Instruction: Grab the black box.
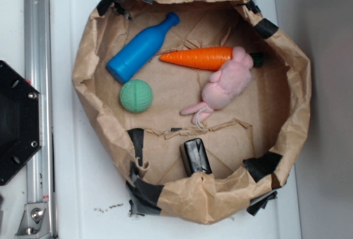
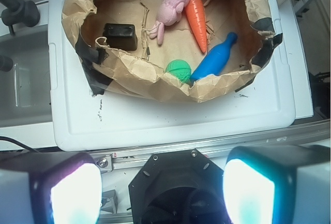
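The small glossy black rectangular box (image 1: pixel 196 156) lies inside the crumpled brown paper basin (image 1: pixel 295 101), against its taped wall, apart from the green textured ball (image 1: pixel 136 95), blue plastic bottle (image 1: pixel 140 48), orange toy carrot (image 1: pixel 203 57) and pink plush bunny (image 1: pixel 226 85). The gripper (image 2: pixel 163 190) hangs well outside the basin, jaws spread wide, empty.

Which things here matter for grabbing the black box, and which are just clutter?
Job: black box, gripper (open, above the plate, well short of the bin).
Clutter: blue bottle, carrot, pink bunny, green ball, paper bin, black plate.
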Controlling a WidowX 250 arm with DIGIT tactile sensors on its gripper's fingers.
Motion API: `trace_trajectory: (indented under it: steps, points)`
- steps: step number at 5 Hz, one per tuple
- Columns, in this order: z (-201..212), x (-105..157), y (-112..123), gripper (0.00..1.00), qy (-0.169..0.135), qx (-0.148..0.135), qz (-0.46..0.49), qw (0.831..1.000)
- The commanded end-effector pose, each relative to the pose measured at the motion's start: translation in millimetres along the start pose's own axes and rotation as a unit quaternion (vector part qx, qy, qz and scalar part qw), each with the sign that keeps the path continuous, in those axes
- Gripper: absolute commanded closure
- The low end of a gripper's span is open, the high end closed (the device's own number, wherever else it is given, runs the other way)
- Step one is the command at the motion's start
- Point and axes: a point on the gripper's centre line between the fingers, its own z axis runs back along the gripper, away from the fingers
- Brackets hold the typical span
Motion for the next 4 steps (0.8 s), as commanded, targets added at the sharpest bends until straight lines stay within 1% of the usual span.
trace_trajectory:
  steps: [1,2,3,4]
  points:
    - [0,0,0,0.00,0.000,0.000,0.000,1.000]
    - [-8,41,-7,0.00,0.050,0.039,0.053,0.997]
    - [-31,84,-10,0.00,0.062,0.038,0.109,0.991]
    - [-52,115,-17,0.00,0.068,0.030,0.047,0.996]
